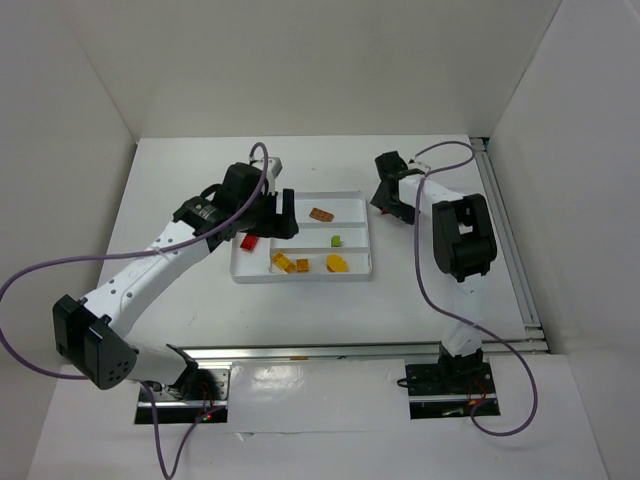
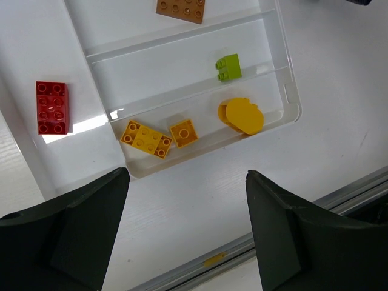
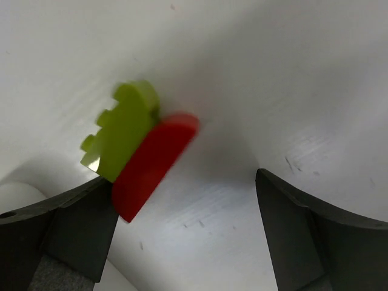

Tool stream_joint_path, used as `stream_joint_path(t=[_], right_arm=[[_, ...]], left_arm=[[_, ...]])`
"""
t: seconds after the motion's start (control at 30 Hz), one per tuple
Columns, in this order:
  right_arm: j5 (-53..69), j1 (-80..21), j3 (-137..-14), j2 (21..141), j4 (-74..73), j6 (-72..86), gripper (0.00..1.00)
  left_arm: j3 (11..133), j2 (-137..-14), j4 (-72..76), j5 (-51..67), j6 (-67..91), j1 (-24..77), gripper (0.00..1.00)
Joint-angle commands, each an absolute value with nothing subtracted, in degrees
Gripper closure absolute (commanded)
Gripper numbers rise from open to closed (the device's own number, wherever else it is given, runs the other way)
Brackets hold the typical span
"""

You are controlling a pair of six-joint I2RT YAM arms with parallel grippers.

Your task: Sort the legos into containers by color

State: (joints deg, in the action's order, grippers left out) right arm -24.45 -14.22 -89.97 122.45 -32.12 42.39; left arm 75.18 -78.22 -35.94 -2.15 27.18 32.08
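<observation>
Left claw point(image 2: 187, 179): spread wide, holding nothing, above the near rim of the tray point(image 2: 290, 91).
Right claw point(image 3: 185, 182): spread wide, gripping nothing, low over the tabletop point(image 3: 291, 91) beside the tray's right end.
Between its fingers: a lime green piece point(image 3: 121, 130) and a red piece point(image 3: 151, 167) pressed together, close to one finger.
Tall section: red brick point(image 2: 51, 107).
Far long section: orange-brown brick point(image 2: 180, 8).
Middle long section: lime green brick point(image 2: 228, 66).
Near long section: two yellow bricks point(image 2: 145, 139) side by side, with a rounded yellow piece point(image 2: 242, 115) apart from them.
</observation>
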Motion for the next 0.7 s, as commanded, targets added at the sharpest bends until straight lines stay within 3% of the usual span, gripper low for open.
stream_joint_path(t=[0.0, 0.23, 0.37, 0.67], right_arm=[[-26.6, -13.3, -84.1, 117.5, -32.2, 43.7, 0.07], [-12.5, -9.4, -64.8, 102.9, -16.2, 32.4, 0.08], [-5.8, -8.1, -65.8, 101.0, -15.1, 27.1, 0.11], [-5.7, -7.6, -75.8, 104.1, -20.8, 27.8, 0.11]], left_arm=[[75.8, -78.2, -34.4, -1.2, 26.4, 31.9, 0.11], [74.7, -81.1, -32.5, 2.3, 26.9, 31.9, 0.13], [75.4, -81.7, -32.5, 2.3, 26.4, 32.4, 0.14], [75.9, -81.7, -32.5, 2.9, 26.4, 32.4, 0.14]])
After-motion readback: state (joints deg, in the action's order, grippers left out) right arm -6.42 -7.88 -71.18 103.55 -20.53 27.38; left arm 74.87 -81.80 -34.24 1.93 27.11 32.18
